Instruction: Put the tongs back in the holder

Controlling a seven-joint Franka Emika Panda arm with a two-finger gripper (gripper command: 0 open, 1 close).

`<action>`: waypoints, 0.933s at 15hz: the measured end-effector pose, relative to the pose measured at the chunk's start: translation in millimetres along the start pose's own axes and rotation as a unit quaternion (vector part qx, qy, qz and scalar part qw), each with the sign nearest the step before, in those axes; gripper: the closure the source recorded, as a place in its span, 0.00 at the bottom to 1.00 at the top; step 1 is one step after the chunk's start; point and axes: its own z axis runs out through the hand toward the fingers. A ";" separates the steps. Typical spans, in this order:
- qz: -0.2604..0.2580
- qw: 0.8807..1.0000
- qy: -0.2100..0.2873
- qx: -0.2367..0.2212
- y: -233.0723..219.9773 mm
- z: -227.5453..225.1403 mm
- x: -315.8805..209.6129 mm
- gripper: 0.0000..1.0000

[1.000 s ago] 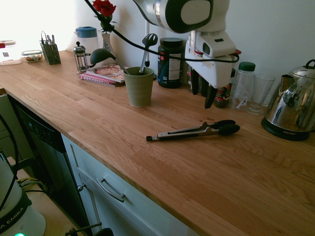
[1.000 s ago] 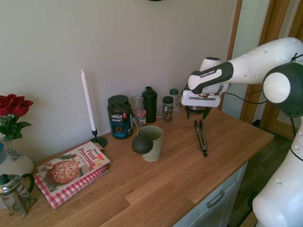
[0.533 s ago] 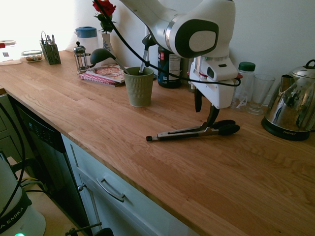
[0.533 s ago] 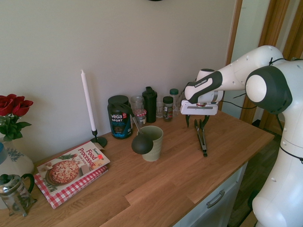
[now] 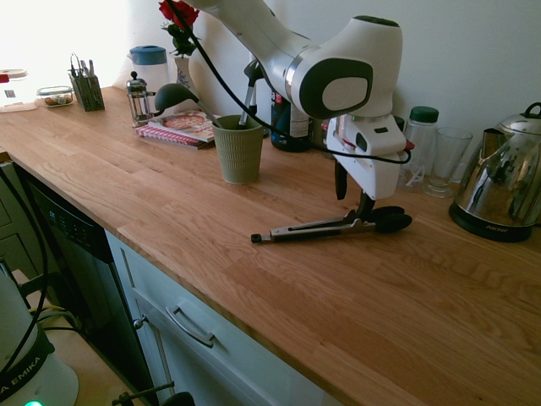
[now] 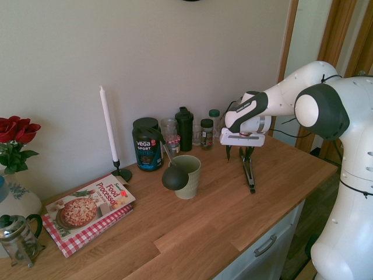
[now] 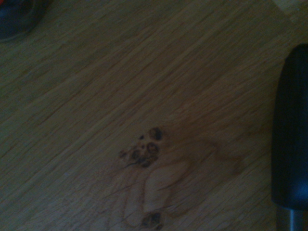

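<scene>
The tongs (image 5: 334, 227) lie flat on the wooden counter, black tips toward the kettle and hinge end toward the counter's front edge; they also show as the tongs (image 6: 249, 170). My gripper (image 5: 352, 194) (image 6: 238, 153) is open and low over their black-tipped end, one finger down close beside the arms, holding nothing. In the wrist view a black tip (image 7: 290, 130) lies on the wood. To the left, apart from the tongs, the olive-green ribbed holder (image 5: 238, 149) (image 6: 187, 175) stands upright with a black ladle and a grey-handled utensil in it.
A steel kettle (image 5: 500, 182), a glass (image 5: 444, 161) and bottles line the wall behind the tongs. A dark tub (image 5: 292, 108), a cookbook (image 5: 182, 127), a French press (image 5: 139, 97), a cutlery caddy (image 5: 86, 91) and a candle (image 6: 108, 125) stand beyond the holder.
The gripper has come down from well above the counter to just over the tongs' tip end, staying open. The tongs and the holder have not moved.
</scene>
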 end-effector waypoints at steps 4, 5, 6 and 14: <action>0.000 1.000 -0.002 -0.004 -2.0 6.7 0.6 1.00; 0.000 1.000 -0.003 -0.005 -2.2 8.8 0.3 1.00; 0.001 1.000 -0.004 -0.006 -2.5 10.2 0.2 1.00; 0.000 1.000 -0.006 -0.008 -4.2 15.3 -1.3 1.00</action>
